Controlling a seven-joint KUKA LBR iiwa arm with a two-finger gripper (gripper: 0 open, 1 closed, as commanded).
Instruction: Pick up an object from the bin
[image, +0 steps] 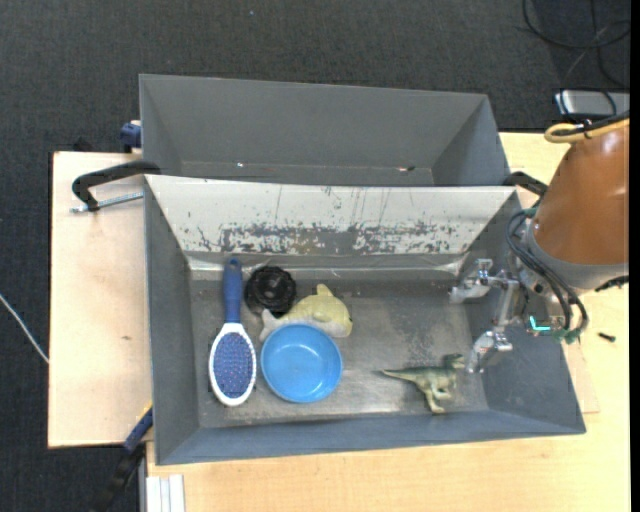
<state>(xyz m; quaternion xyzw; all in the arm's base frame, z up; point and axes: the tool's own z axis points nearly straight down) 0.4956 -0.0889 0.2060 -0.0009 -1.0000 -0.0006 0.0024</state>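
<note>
Nearest the front wall of the grey bin (170, 330), toward its right corner, a small green toy dinosaur (428, 380) was seen lying flat on the floor. It was the thing closest to the gripper (482, 318), whose lower finger hung just beside the toy's raised end; whether the two touched could not be told. The fingers were seen spread apart, with nothing between them. The dinosaur was judged light, of stiff moulded plastic, somewhat slick, and thin at tail and legs. A hold across the thicker body was thought safer than one at either tapering end, which might be flicked away. The sloped right wall (530, 390), close by the toy, was reckoned the main hindrance, little room being left there for a finger. Along the same front strip, well apart to the left, a blue bowl (301, 363) and a blue-and-white hairbrush (233, 362) were laid just beside each other. Further back, a pale yellow soft lump (325, 308) was pressed against the bowl's rim, and a black round object (271, 288) was set beside the brush handle. Beyond them the scuffed back wall (330, 215) was seen.
</note>
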